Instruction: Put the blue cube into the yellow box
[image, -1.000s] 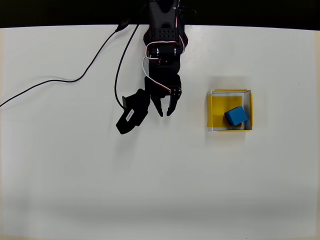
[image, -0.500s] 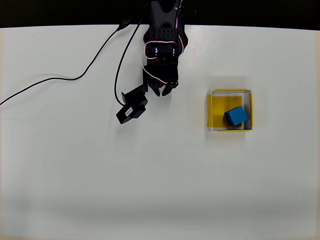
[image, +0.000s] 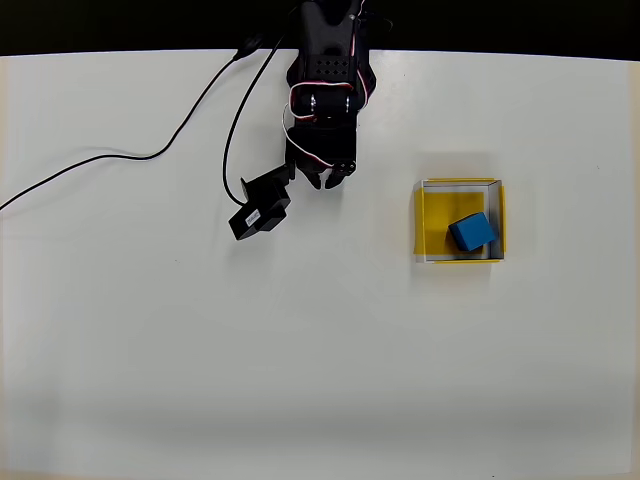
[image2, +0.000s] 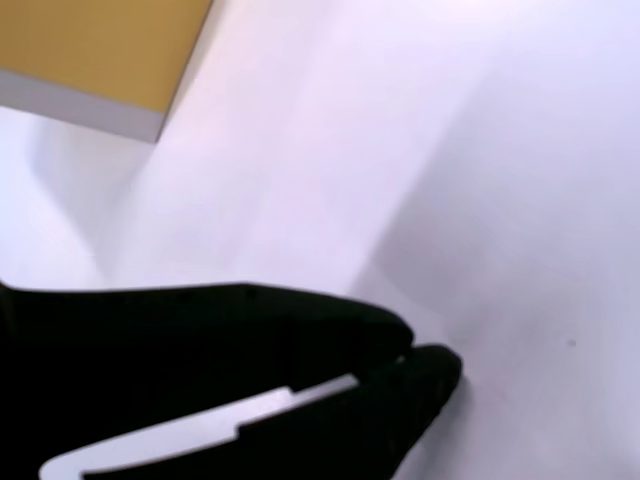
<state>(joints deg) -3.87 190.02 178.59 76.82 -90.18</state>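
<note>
The blue cube sits inside the yellow box, near its lower right corner. The gripper appears closed and empty, well apart. Retract the arm clear of the box without touching it.

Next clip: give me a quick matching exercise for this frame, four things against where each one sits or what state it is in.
Things:
1. small bright-blue cube
2. shallow yellow square box
3. black two-finger gripper
4. thin black cable

Places or states:
A. trails across the table's left part in the overhead view
B. shut, holding nothing, left of the box
C. lies inside the box, at its lower right
D. stands on the white table, right of centre

Pairs: 1-C, 2-D, 3-B, 4-A
</note>
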